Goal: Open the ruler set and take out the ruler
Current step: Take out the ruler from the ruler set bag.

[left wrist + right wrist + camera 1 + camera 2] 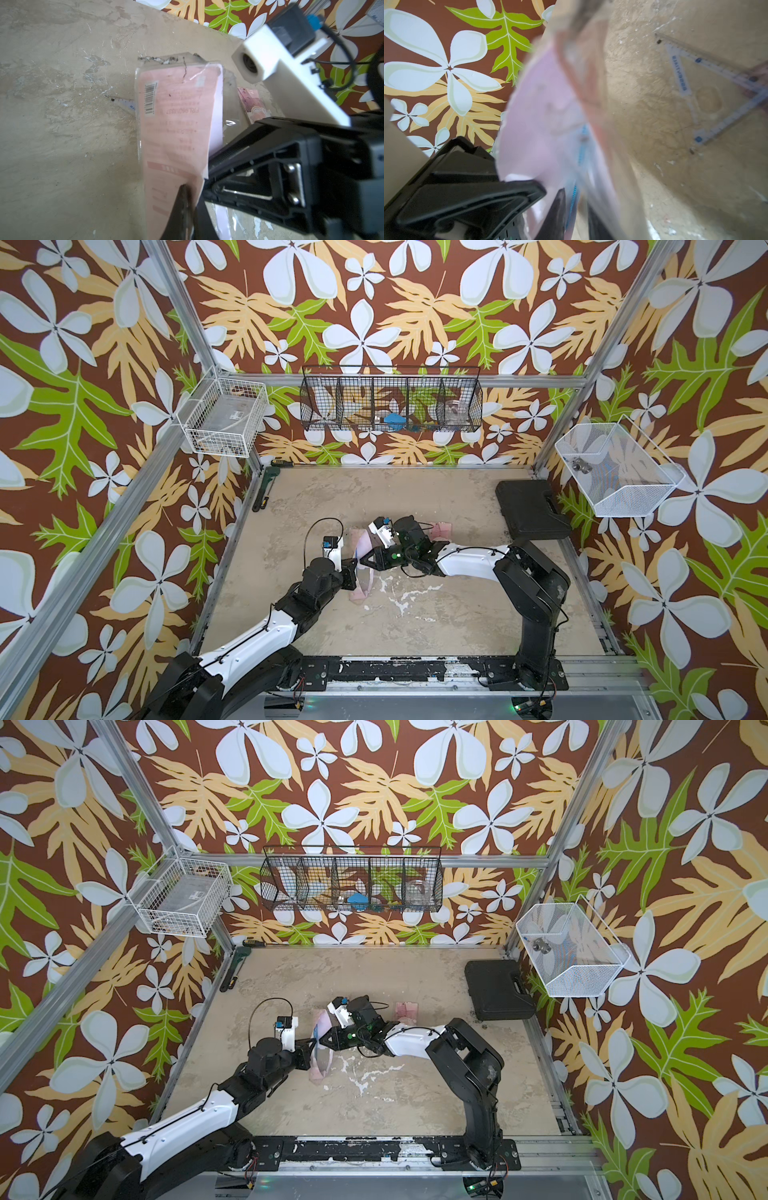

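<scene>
The ruler set [360, 544] is a clear sleeve with a pink printed card, held upright above mid-table; both top views show it [321, 1021]. My left gripper [190, 191] is shut on the card's long side edge. My right gripper [576, 197] faces it from the other side. Its fingers stand narrowly apart around a clear ruler [581, 145] with a blue scale inside the sleeve. Blur hides whether they pinch it. A clear set square [679, 74] lies flat on the table. A pink piece [441, 529] lies behind the right wrist.
A black case [530, 510] sits at the table's back right. A long tool [266, 489] lies along the back left edge. A white wire basket [224, 416], a black wire rack [390, 400] and a white mesh basket [615, 468] hang on the walls.
</scene>
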Motion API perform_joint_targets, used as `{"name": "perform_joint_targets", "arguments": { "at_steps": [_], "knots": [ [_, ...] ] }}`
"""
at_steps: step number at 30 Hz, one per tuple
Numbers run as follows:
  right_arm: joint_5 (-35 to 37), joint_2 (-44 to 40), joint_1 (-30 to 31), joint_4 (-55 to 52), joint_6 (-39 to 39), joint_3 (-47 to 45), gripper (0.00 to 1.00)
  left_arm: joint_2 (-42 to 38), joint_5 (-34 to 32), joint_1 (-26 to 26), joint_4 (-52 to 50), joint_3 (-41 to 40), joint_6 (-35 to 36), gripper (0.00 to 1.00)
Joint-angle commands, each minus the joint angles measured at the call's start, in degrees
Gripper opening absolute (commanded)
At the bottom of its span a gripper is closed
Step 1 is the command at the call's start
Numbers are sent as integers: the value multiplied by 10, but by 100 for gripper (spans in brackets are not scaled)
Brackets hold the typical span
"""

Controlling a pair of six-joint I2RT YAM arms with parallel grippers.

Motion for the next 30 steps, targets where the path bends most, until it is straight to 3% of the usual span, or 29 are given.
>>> {"name": "perform_joint_targets", "arguments": {
  "at_steps": [1, 9, 18, 25, 30],
  "knots": [
    [-6, 9, -1, -3, -15, 8, 25, -11, 30, 0, 57, -11, 11, 0],
    [-57, 7, 4, 38, -12, -3, 26, 26, 42, 0, 67, 3, 11, 0],
    [-39, 34, 12, 27, -8, 18, 26, 34, 56, 0, 76, 10, 3, 0],
    [-33, 40, 13, 26, -6, 35, 11, 38, 53, -1, 77, 2, 0, 0],
    [-22, 23, 12, 9, -14, 31, 6, 33, 13, -1, 51, 4, -1, 0]
  ]
}}
